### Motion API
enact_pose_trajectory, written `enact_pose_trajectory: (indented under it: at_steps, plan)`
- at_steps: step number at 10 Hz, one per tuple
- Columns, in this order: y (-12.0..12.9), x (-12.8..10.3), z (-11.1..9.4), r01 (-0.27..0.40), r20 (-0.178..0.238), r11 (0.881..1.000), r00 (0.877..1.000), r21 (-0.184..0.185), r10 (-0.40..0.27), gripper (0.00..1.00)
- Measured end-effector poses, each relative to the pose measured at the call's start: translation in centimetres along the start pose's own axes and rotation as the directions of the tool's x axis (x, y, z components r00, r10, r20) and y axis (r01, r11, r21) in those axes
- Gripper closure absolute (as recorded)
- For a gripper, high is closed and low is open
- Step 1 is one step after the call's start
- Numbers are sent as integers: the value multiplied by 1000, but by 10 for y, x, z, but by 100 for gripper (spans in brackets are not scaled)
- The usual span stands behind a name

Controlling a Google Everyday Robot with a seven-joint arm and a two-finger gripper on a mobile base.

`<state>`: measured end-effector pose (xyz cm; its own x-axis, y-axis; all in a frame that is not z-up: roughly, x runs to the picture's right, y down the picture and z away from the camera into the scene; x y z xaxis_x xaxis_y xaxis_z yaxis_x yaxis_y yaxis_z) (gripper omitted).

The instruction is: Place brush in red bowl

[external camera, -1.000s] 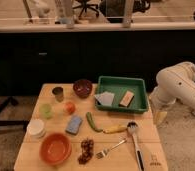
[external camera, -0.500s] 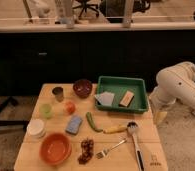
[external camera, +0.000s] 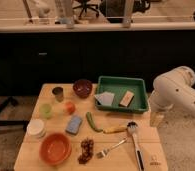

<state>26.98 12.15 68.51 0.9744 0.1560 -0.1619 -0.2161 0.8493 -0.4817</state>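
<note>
Seemingly the approach step: empty, wide-open gripper just up-right of the brush; next, down onto its handle, close, then across to the red bowl well left of it.

Table was matt pale wood, red bowl glossy plastic, fork shiny metal, tray smooth green plastic, gripper matt beige, beside table's right edge.

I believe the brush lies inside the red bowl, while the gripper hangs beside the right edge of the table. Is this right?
Not quite. In the camera view the brush lies on the table near its right front, far from the red bowl at the left front. The gripper does hang beside the table's right edge.
</note>
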Motion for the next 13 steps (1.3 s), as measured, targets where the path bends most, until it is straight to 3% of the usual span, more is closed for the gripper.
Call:
enact_pose_trajectory:
  at_steps: [3, 5, 7, 8, 13]
  plan:
    - [11, -14, 11, -113, -40, 994, 993, 1, 113, 20]
    - [18, -21, 17, -195, -62, 981, 979, -4, 195, 20]
    - [24, -26, 25, -280, -64, 960, 958, -21, 278, 20]
    - [25, -28, 27, -297, -63, 954, 953, -26, 295, 20]
    - [26, -27, 28, -300, -63, 953, 952, -26, 298, 20]
